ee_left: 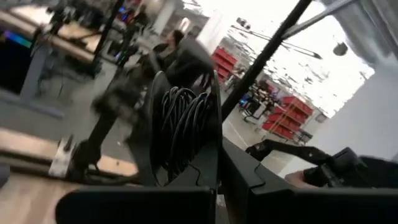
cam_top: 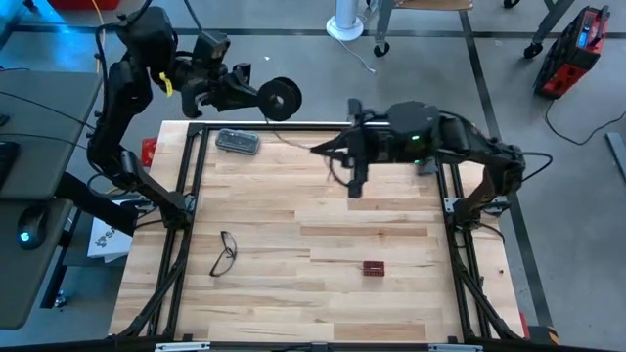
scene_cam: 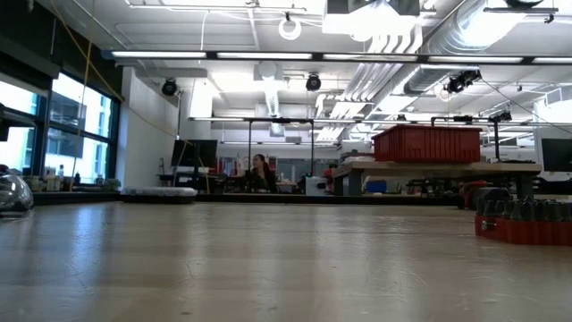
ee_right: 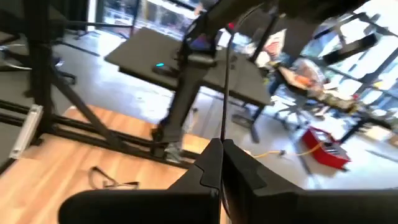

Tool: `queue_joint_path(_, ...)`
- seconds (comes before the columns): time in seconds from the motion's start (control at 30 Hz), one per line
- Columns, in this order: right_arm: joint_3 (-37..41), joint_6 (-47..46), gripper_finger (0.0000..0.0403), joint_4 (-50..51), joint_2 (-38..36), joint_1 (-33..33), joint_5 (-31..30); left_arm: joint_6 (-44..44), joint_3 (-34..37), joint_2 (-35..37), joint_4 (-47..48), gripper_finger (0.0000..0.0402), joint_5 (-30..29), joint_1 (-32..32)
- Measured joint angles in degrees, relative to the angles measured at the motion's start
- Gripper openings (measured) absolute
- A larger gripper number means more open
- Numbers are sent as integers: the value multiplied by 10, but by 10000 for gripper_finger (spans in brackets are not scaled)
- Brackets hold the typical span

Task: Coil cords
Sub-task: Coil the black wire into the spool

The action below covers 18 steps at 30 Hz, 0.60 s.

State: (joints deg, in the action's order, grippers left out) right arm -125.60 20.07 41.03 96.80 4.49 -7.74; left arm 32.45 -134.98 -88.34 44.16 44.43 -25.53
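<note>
No legible text, label, brand, number or sign is found in any view (all markings unreadable).

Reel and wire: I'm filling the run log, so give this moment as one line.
left gripper: shut on reel, above table's far edge | right gripper: shut on wire | eyeglasses: on table

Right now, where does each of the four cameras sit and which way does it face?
High: above the table, straight down; both arms, left end effector holding the reel, right end effector.
Low: table-top height, level into the room; no arm shows.
Left wrist: on the left arm, past its fingers clamped on the reel.
Right wrist: on the right arm, past its shut fingers pinching the wire.
Shared: high and right wrist both show the eyeglasses.
</note>
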Motion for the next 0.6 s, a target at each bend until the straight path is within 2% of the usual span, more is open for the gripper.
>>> queue_joint_path(0.37,0,56,0,-24,-48,0,-58,138,0,-6,57,1,-2,40)
queue_joint_path(0.6,0,89,0,-49,-48,-2,-60,188,0,-28,55,1,-10,78)
